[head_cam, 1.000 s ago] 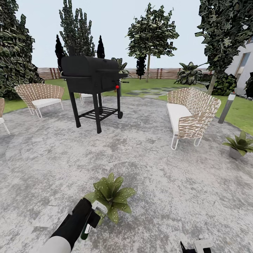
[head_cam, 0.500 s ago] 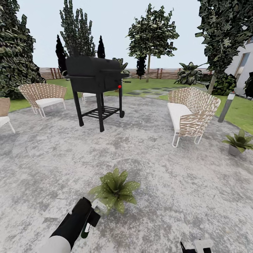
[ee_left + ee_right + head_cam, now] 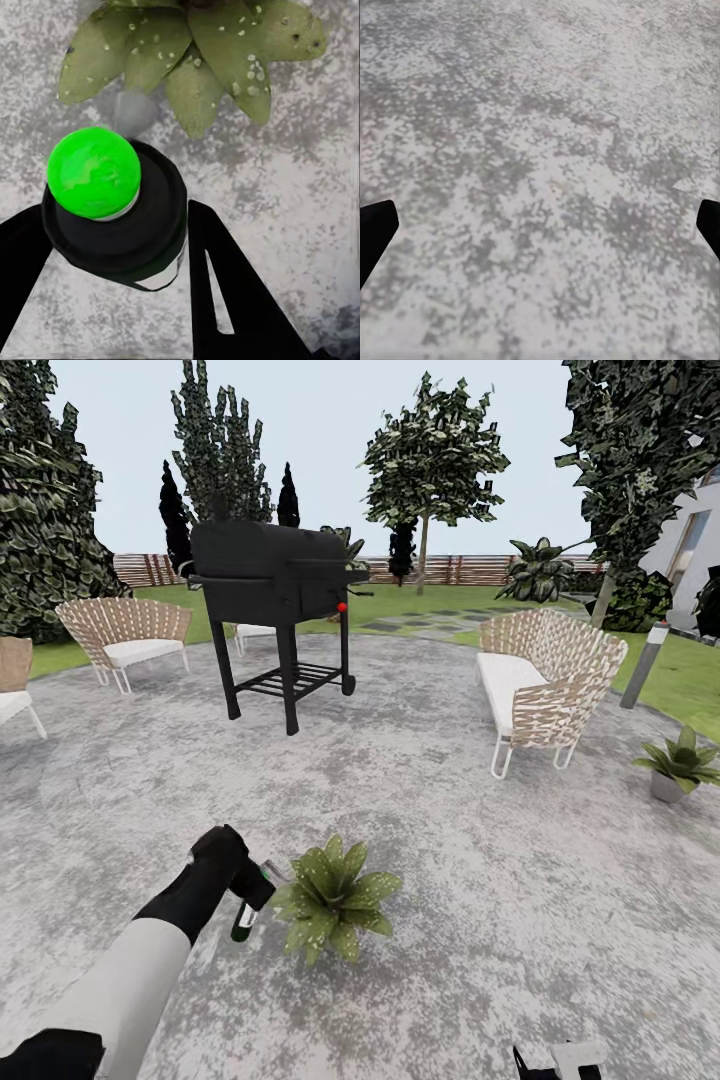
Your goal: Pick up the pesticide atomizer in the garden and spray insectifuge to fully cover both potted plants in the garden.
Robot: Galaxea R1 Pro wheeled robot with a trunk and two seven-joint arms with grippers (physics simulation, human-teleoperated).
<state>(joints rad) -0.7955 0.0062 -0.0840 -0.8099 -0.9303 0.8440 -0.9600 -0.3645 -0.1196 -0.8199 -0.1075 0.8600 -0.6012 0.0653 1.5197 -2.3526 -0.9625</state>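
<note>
From the head camera I see my left gripper (image 3: 243, 882) clamped on the pesticide atomizer (image 3: 246, 918), just beside the near potted plant (image 3: 333, 897); the second potted plant (image 3: 680, 765) sits well apart. My left wrist camera shows speckled leaves beyond the jaws. The right wrist camera shows the right gripper (image 3: 540, 229) with its jaws wide apart over the patio (image 3: 540, 150).

You were in a home garden: a round paved patio (image 3: 440, 810) of mottled grey stone lay ringed by green lawn (image 3: 690, 680). A black barbecue grill (image 3: 275, 600) stood on it, with a woven bench (image 3: 545, 685) and a woven chair (image 3: 120, 635) around. Trees (image 3: 435, 460) and a slatted wooden fence (image 3: 450, 568) closed the far edge, and a white house wall (image 3: 690, 550) rose beside them.
</note>
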